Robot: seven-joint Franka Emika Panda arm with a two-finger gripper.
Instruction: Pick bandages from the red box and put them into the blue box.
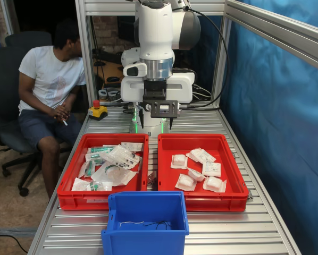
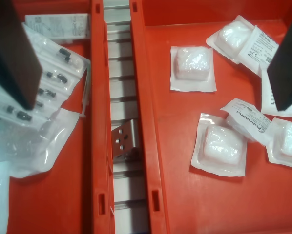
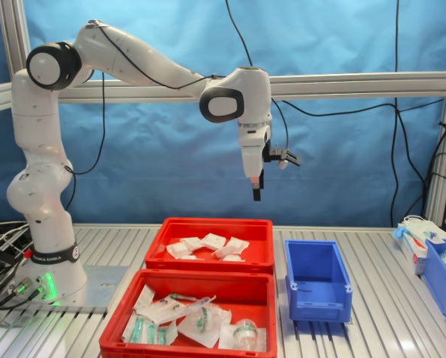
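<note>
A: Where was the gripper (image 3: 256,195)?

B: High above the red box (image 1: 231,202), fingers spread wide, holding nothing. In the wrist view it hung over the gap between that box and the twin red tray (image 2: 48,204).

A: And the bandages (image 1: 186,181)?

B: All inside the red box, several overlapping. The blue box (image 1: 146,234) sat just beside its near wall.

A: The risk?

B: Likely a descent off-centre, catching the box wall, or pinching two overlapped packets together. Drifting toward the twin tray could grab the clear-plastic packages (image 1: 116,159) instead.
</note>
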